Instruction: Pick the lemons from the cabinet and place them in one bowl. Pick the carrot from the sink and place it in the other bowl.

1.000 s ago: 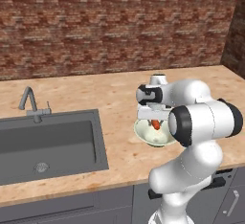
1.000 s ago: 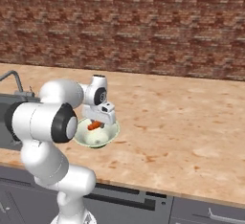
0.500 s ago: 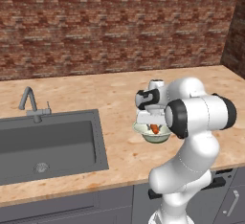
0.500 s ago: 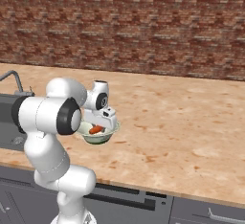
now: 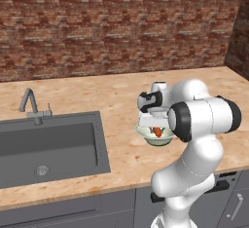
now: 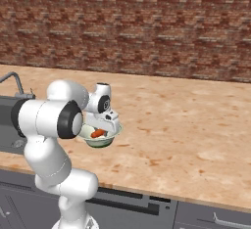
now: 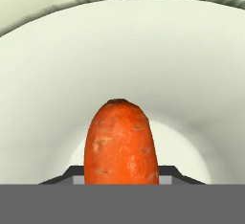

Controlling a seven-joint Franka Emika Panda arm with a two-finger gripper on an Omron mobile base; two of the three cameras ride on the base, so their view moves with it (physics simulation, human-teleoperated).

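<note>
I see the carrot (image 7: 121,142) rising straight up between my fingers (image 7: 122,175), which are clamped on its lower end; their dark tips show just at either side of it at the bottom of the hand view. Its blunt top stands out against the pale inside wall of the off-white bowl (image 7: 191,65), and the hand is down inside the bowl's rim. From the left base view the carrot (image 5: 157,132) shows as a small orange spot in the bowl (image 5: 146,135), directly under the wrist, with the bowl sitting on the counter (image 5: 116,95) about midway between front and back. The right base view gives the same: carrot (image 6: 98,133) lying inside the bowl (image 6: 109,139), fingers (image 6: 100,132) down on it. I cannot tell whether the carrot's tip touches the bowl's floor. The sink (image 5: 48,144) lies well apart to the left of the bowl, with its faucet (image 5: 29,103) at the back edge. Behind the counter runs the brick wall (image 5: 121,22). My own forearm and elbow stand between the base cameras and part of the bowl, hiding a bit of its side edge.
</note>
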